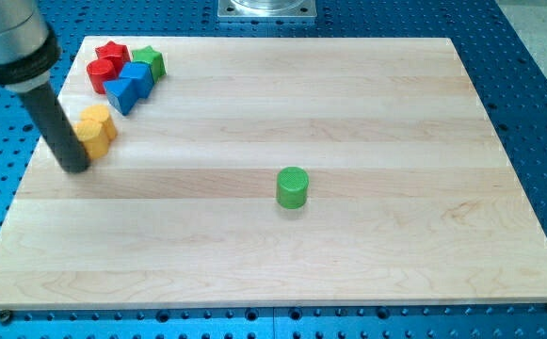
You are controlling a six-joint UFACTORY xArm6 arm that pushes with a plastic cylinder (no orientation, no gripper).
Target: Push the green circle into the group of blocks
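Note:
The green circle stands alone near the middle of the wooden board. A group of blocks sits at the view's top left: a red star, a red block, a green star, a blue block and a blue triangular block. Two yellow blocks lie just below the group. My tip rests on the board at the left edge, touching or just left of the yellow blocks, far to the left of the green circle.
The board lies on a blue perforated table. A grey metal mount shows at the view's top centre. The rod's thick upper body fills the top left corner.

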